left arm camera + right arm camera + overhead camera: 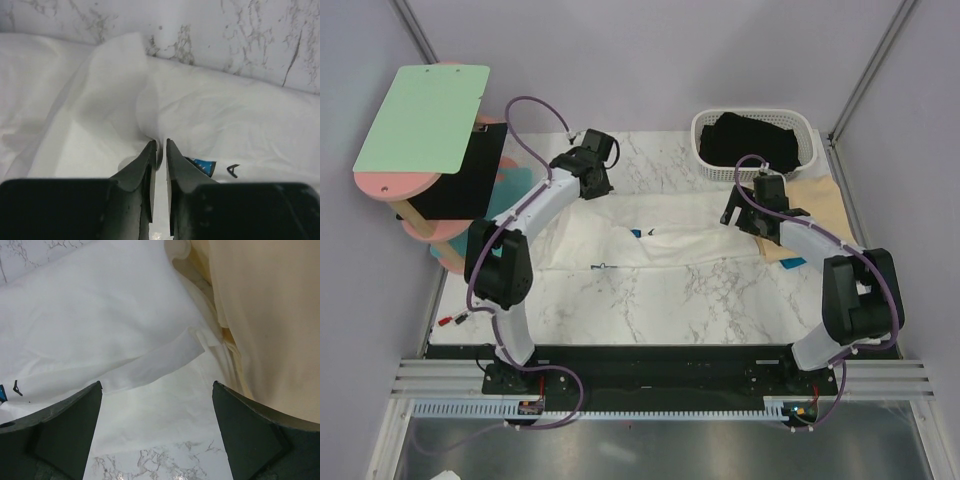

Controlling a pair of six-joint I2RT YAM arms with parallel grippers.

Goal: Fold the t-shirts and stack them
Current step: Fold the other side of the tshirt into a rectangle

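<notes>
Tee [690, 240] (white, pinched by left claw [160, 146]) stretches left-right across table [650, 312]

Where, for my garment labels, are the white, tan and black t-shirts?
white t-shirt [690, 235], top external view, middle of the cloth
tan t-shirt [817, 205], top external view, its flat middle
black t-shirt [757, 140], top external view, middle of the heap

We're looking at a robot lab cell. Plain panel walls [650, 50] box in a marble-print tabletop [650, 305], with aluminium rails [440, 378] along its near edge.
</notes>
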